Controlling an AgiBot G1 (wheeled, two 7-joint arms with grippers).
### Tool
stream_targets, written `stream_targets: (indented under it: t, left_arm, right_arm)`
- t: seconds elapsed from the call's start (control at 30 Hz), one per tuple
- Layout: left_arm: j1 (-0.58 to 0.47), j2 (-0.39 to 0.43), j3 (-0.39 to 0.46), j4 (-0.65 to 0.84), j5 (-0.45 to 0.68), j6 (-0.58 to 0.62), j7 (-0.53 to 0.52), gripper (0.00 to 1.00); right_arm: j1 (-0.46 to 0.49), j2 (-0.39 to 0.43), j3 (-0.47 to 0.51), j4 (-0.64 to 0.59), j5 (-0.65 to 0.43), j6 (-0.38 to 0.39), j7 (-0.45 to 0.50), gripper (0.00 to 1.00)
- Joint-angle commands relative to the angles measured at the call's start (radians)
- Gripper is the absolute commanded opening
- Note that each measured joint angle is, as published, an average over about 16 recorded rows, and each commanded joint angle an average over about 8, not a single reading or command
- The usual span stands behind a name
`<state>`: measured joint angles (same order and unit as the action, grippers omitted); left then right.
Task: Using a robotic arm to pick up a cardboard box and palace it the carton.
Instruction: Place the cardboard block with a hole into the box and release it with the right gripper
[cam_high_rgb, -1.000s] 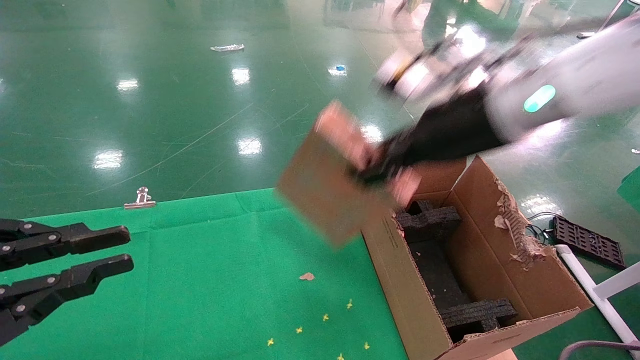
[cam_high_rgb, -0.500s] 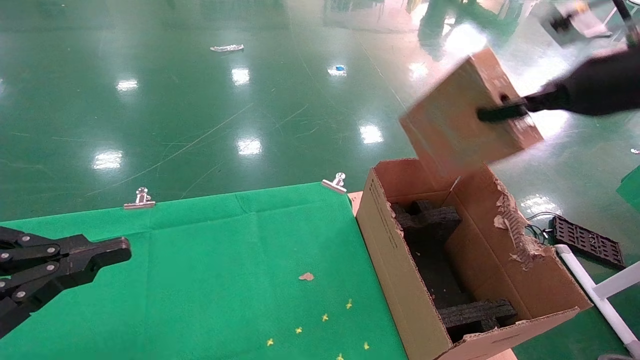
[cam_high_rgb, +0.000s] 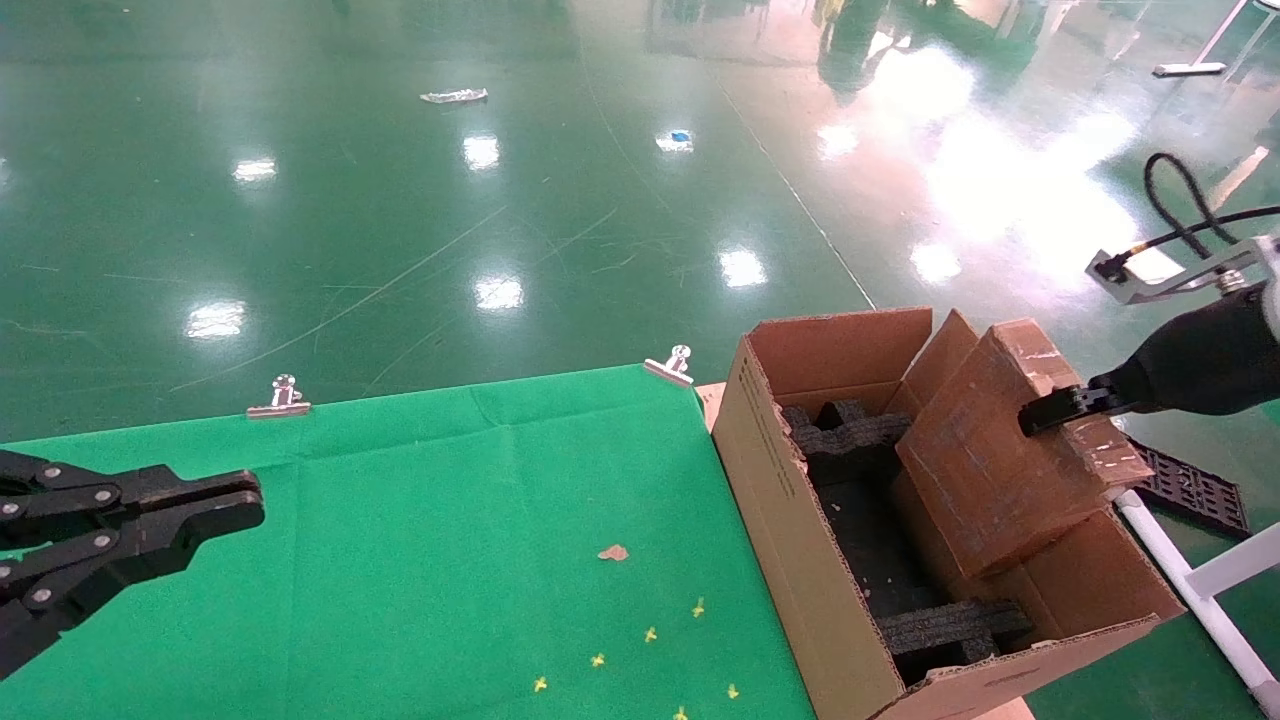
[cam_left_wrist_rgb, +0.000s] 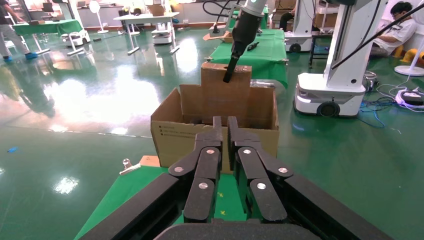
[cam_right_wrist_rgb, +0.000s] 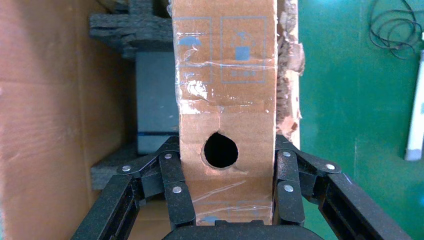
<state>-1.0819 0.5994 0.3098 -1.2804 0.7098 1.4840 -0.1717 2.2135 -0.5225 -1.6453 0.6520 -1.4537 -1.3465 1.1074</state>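
Head view: right gripper clamps the cardboard box, tilted at the carton rim's 3 o'clock side. Lowering and release remain. Left gripper idles, fingers closed.

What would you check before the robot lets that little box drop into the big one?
1. Grip: right claw is shut on the cardboard box, fingers on both broad sides. Ok.
2. Position: box is over the carton, lower end already inside the opening. Ok.
3. Alignment: box is tilted and leans at the carton's right wall instead of sitting between the black foam inserts. Not ok.
4. Space inside: the gap between the inserts looks free, but the box hides part of it. Cannot tell.
5. Other arm: left claw is shut, parked over the green cloth, away from the carton. Ok.
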Motion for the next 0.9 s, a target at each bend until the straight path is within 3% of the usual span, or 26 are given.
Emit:
stream_targets:
  t: [0.03,0.33,0.9]
  left_arm:
    - [0.0,0.0,0.0,0.0,0.0,0.0,0.0,1.0]
    - [0.0,0.0,0.0,0.0,0.0,0.0,0.0,1.0]
    - [0.0,0.0,0.001,0.0,-0.001,0.0,0.001,1.0]
  right_arm:
    - [-0.02,-0.02,-0.012,-0.038,-0.01,0.004,0.013,0.0]
    - [-0.111,-0.093,-0.033,-0.147,-0.017,0.051,0.02,0.0]
    - [-0.339,-0.253,-0.029,-0.358,0.022,0.215,-0.002,0.0]
